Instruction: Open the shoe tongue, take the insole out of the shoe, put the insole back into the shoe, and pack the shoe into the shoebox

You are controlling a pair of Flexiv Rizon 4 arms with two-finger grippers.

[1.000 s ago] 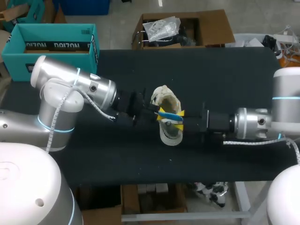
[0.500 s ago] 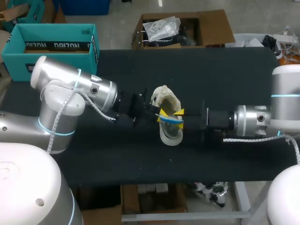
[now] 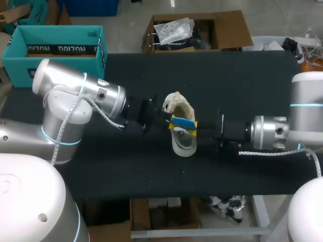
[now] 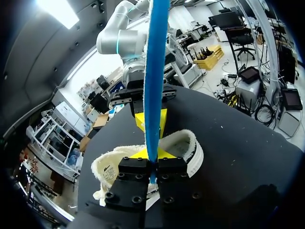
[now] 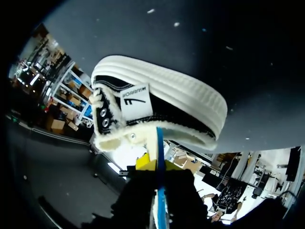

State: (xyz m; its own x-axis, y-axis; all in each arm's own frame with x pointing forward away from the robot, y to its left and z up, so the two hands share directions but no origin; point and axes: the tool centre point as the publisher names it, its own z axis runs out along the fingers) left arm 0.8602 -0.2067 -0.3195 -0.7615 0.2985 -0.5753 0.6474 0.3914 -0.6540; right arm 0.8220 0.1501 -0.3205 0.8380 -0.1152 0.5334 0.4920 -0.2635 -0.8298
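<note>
Left gripper fingers pinched tight on blue insole, right gripper fingers still closing on it, held just over sneaker mid counter; risk: 2 arms pulling unevenly could buckle it or tip sneaker

One thing here apart from the task's own is the surface itself: a dark, matte black top running from the left edge to the right edge in the head view. Its far edge and near edge both run straight, and the far right corner is rounded. In the left wrist view the surface reads as an even dark grey. In the right wrist view the surface carries a few small pale specks, scattered well apart from one another.
</note>
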